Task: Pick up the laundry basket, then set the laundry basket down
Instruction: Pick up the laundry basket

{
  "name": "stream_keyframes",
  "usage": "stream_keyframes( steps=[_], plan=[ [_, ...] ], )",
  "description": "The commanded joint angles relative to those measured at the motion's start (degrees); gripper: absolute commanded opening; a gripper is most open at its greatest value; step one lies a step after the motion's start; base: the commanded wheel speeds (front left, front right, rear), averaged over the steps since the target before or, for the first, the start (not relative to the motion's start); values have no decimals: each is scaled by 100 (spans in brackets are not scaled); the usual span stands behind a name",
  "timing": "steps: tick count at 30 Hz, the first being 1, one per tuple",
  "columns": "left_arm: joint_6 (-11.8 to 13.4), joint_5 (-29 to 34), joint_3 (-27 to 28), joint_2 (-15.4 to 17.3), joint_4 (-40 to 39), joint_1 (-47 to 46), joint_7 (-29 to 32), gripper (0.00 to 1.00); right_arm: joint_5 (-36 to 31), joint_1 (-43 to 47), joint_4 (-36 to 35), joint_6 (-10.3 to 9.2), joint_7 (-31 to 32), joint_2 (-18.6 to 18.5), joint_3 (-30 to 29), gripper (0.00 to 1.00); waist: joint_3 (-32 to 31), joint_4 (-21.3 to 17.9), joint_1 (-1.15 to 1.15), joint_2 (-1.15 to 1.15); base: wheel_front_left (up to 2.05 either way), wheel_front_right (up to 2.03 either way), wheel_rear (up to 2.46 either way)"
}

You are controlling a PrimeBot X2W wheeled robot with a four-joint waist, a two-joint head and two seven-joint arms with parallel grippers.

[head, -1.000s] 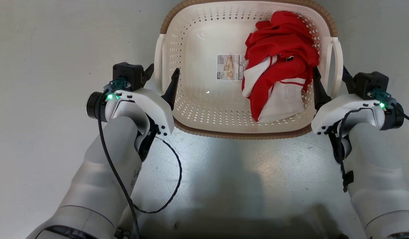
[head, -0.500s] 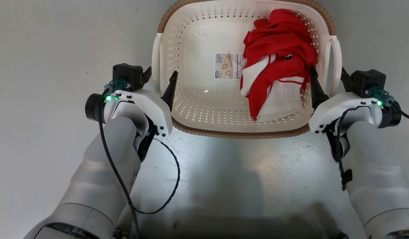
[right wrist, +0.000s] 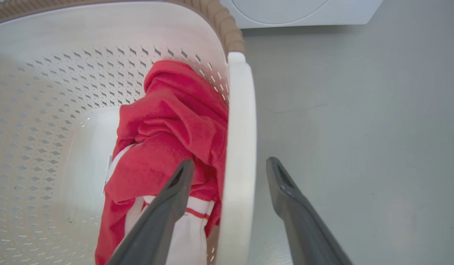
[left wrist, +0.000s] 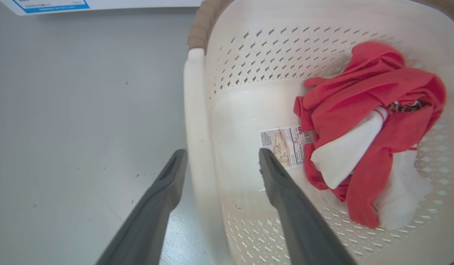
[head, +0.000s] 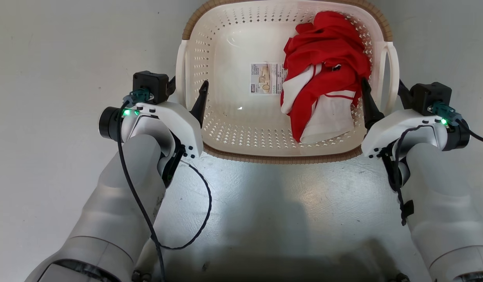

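The laundry basket point(head: 280, 158) stands on the grey floor, cream-white and perforated with a brown rim. A paper label point(head: 265, 78) lies on its bottom beside a red and white garment point(head: 327, 78). My left gripper point(head: 187, 84) is open and straddles the left loop handle point(left wrist: 195, 110), one finger inside the basket and one outside. In the left wrist view the left gripper point(left wrist: 223, 152) has gaps on both sides of the handle. My right gripper point(head: 382, 84) is open astride the right handle point(right wrist: 241, 110); its inner finger point(right wrist: 168, 206) is close to the garment.
Grey floor point(head: 49, 117) surrounds the basket. A white appliance front point(right wrist: 304, 11) stands beyond the basket's far right corner. The same front, with a blue-edged label on it, also stands beyond the basket's far left corner. A black cable point(head: 202, 219) loops from my left wrist.
The basket and my right gripper have shifted slightly left and up in the head view. My left gripper has hardly moved along the left handle. Both grippers stay open.
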Motion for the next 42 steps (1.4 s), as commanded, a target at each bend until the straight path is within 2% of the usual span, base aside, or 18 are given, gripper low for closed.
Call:
stream_keyframes(
  steps=[1, 10, 11, 12, 13, 21, 27, 34, 42],
  plan=[
    [43, 26, 72, 138, -18, -2, -34, 100, 35, 160, -41, 34, -62, 102, 138, 100, -5, -4, 0, 0, 0, 0, 0],
    [57, 84, 70, 138, 1, -29, -34, 100, 155, 154, -81, 34, -62, 102, 279, 100, -39, -48, 0, 0, 0, 0, 0],
    [57, 98, 61, 138, 9, -30, -34, 73, 164, 155, -83, 34, -62, 102, 287, 100, -40, -52, 0, 0, 0, 0, 0],
    [61, 123, 49, 138, 13, -35, -34, 17, 172, 155, -87, 34, -62, 102, 298, 15, -40, -53, 0, 0, 0, 0, 0],
    [63, 149, 37, 138, 12, -40, -34, 0, 170, 156, -124, 34, -62, 102, 319, 0, -40, -54, 0, 0, 0, 0, 0],
    [94, 239, 31, 138, 61, 8, -34, 0, 124, 249, -39, 34, -62, 102, 391, 0, -172, -42, 0, 0, 0, 0, 0],
    [59, 176, -55, 138, 250, 157, -34, 0, 224, 281, 401, 34, -62, 102, 640, 0, -498, -61, 0, 0, 0, 0, 0],
    [6, -33, -272, 138, 561, 490, -21, 0, 692, 273, 1092, 34, 76, 102, 1215, 0, -1195, -124, 0, 0, 0, 0, 0],
    [-33, -359, -466, 138, 727, 997, 159, 0, 1246, 512, 1313, 34, 559, 102, 1856, 0, -2149, -203, 0, 0, 0, 0, 0]
  ],
)
